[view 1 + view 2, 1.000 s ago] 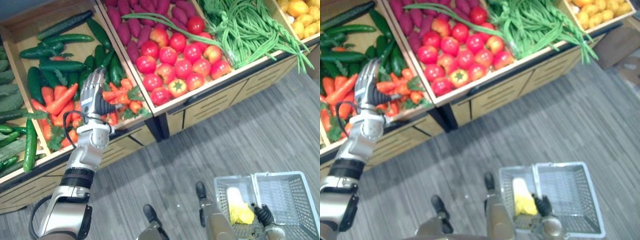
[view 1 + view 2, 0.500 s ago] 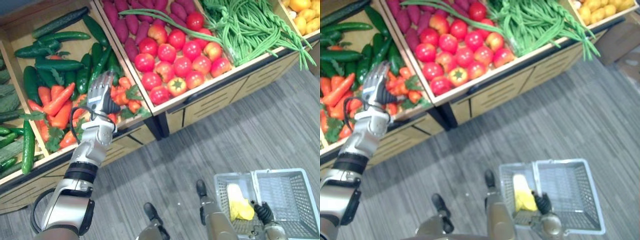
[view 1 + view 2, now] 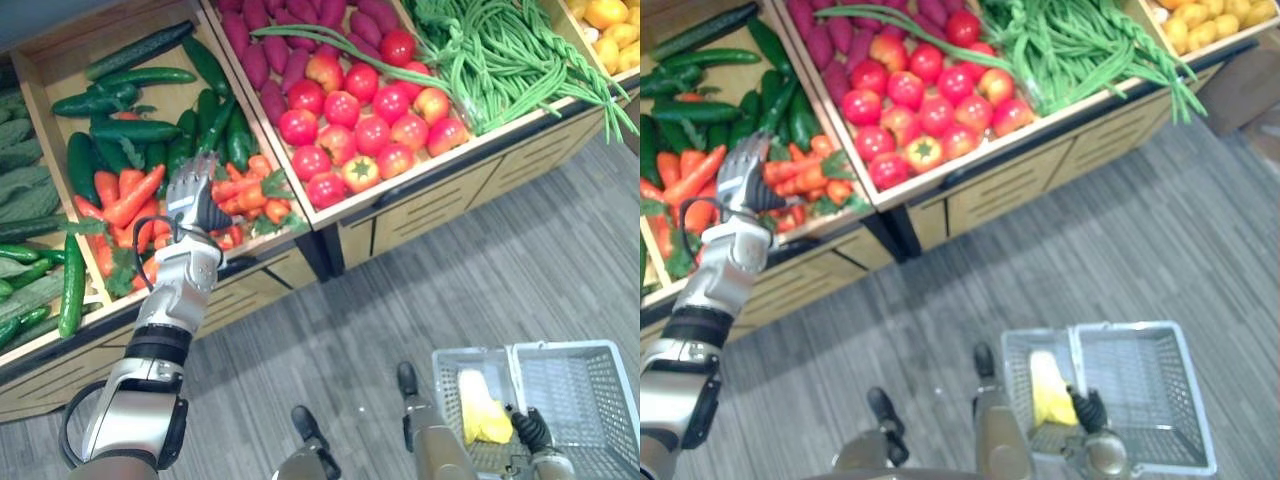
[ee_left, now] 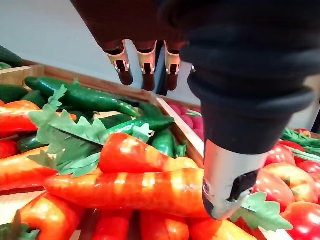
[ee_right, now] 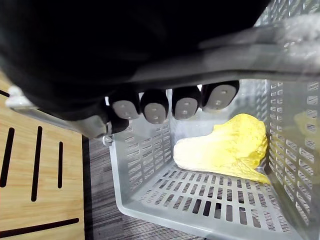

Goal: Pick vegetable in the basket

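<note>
My left hand [image 3: 190, 198] hovers open over a heap of orange carrots [image 3: 128, 198] in the wooden crate [image 3: 262, 264]. In the left wrist view its straight fingers [image 4: 145, 62] reach over the pile and its thumb [image 4: 227, 175] rests by a long carrot [image 4: 125, 190]. Nothing is held in it. My right hand [image 3: 530, 432] is low at the right, its fingers [image 5: 170, 106] curled round the handle of the grey mesh basket [image 3: 600, 348]. Inside the basket lies a yellow leafy cabbage [image 5: 225, 150].
Dark green cucumbers [image 3: 130, 130] lie behind the carrots. The neighbouring crate holds red tomatoes [image 3: 375, 130], purple sweet potatoes [image 3: 265, 60] and long green beans [image 3: 500, 55]. Yellow fruit [image 3: 605, 25] is at the far right. Grey floor [image 3: 480, 270] lies before the stand.
My left hand has drawn back a little toward the crate's front edge, staying open over the carrots. The right hand and the basket have not moved.
</note>
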Tool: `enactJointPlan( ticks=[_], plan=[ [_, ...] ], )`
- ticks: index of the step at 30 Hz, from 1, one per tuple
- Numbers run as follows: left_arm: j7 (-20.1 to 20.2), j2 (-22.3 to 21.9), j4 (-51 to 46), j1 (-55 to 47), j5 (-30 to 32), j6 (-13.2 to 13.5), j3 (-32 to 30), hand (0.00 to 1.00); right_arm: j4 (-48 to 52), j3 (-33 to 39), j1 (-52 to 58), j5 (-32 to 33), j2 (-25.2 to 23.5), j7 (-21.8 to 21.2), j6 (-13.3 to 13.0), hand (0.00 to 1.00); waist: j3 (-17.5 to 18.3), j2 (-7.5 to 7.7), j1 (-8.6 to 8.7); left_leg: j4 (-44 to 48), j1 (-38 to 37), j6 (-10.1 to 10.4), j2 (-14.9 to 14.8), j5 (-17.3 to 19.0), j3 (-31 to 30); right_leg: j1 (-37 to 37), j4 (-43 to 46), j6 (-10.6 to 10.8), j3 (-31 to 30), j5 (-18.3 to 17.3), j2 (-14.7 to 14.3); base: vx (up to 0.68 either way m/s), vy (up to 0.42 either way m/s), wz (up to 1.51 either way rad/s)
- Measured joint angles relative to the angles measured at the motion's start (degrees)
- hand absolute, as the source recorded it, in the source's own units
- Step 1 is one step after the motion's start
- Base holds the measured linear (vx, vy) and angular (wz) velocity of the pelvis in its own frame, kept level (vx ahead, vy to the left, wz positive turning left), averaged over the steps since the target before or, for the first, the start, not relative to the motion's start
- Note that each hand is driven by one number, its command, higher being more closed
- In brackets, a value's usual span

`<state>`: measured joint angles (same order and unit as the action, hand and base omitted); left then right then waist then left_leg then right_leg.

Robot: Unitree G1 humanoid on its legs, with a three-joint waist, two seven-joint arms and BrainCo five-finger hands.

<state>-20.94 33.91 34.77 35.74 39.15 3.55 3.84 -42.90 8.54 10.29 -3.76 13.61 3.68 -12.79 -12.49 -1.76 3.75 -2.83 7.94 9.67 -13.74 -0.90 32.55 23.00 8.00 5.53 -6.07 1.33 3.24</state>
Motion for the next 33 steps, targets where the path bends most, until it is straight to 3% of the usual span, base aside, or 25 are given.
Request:
enactJointPlan(
  ticks=[23,27,33],
  plan=[
    [1.31,0.08,2.52,5.18,-0.11,-1.25,-2.07,0.00,2.06,0.91,0.03,0.11,0.01,0.11,0.03,1.00,0.14,0.25,-0.80,-0.50,5.86,-0.55,0.26,-1.28,-0.47,5.10,-0.40,0.54,1.53,1.76,1.02,0.02,-0.001,0.04],
    [1.36,0.07,2.52,5.16,-0.10,-1.22,-2.03,0.00,2.62,1.22,0.01,0.26,-0.05,0.79,0.03,1.00,0.14,0.31,-0.72,-2.40,6.97,-0.79,0.29,-3.76,-0.05,6.82,-0.42,0.21,2.42,2.00,0.90,0.02,-0.021,0.10],
    [1.38,0.09,2.52,4.99,-0.11,-1.20,-2.01,0.00,3.52,0.97,0.00,-0.03,-0.04,0.91,0.03,1.00,0.02,0.56,-0.69,-2.43,7.01,-0.78,0.33,-3.95,0.06,6.90,-0.42,0.20,2.41,2.00,0.88,0.01,-0.003,0.00]
  ],
)
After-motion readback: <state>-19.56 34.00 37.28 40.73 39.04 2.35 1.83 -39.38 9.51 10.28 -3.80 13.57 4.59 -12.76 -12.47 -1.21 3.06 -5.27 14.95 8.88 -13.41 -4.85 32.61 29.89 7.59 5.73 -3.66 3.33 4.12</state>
